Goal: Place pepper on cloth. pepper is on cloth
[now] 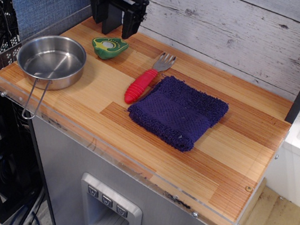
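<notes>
Gripper hung spread and empty right above the pepper at upper left, so dropping straight down and pinching its narrow sides looked smartest.

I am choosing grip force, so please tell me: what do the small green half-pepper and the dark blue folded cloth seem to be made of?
The small green half-pepper looks like moulded plastic: smooth, slightly glossy, with flat colours. The dark blue folded cloth looks like soft terry fabric: matte, with a fuzzy looped pile and frayed edges.
</notes>
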Motion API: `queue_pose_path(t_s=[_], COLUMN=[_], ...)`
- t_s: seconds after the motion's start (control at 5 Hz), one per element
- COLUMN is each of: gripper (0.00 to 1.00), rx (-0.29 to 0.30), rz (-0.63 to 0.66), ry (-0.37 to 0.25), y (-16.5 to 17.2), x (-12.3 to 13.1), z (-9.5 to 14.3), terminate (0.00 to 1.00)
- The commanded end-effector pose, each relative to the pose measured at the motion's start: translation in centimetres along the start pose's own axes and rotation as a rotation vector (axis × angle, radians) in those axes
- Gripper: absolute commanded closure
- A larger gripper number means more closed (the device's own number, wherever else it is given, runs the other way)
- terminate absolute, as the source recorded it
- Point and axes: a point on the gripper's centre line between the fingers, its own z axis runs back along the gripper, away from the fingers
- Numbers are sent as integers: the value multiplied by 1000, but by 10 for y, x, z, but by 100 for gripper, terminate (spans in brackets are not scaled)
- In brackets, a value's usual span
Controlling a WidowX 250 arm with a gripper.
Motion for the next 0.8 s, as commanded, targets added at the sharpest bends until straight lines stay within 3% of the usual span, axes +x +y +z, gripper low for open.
queue_pose_path(t_s=[0.0,0.4,0.6], gripper=[0,0,100], rx=[-37,-46,-52], rz=[27,34,31], ry=[-2,49,42], y=[12,14,13], x=[12,12,11], z=[-16,-37,-39], terminate=[0,0,0])
